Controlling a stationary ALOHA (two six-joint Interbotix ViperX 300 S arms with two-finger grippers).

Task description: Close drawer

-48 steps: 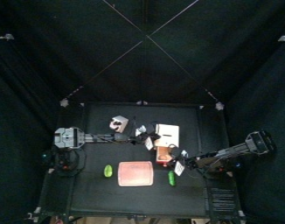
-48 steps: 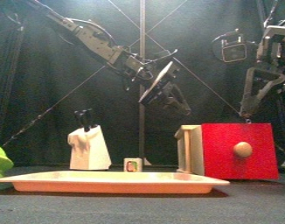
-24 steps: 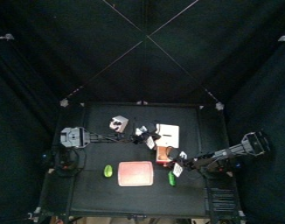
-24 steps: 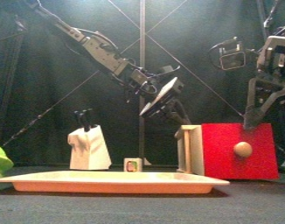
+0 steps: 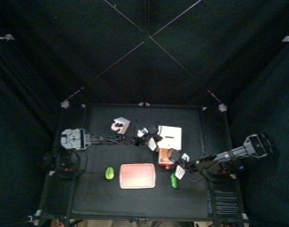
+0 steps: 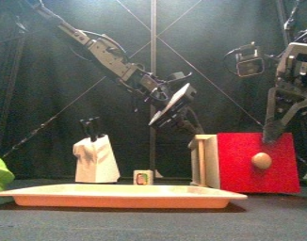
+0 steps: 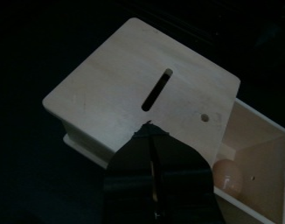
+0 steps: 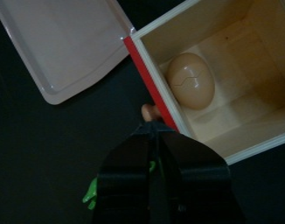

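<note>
Drawer (image 8: pixel 226 79) lies open just beyond right gripper's (image 8: pixel 153 131) jaws.

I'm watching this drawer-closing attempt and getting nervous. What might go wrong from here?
1. The drawer stands pulled out with an egg inside; a hard shove may roll or crack it.
2. The right gripper sits near the small knob on the red front; it may slip off sideways.
3. The left gripper hangs close over the cabinet and might bump it.
</note>
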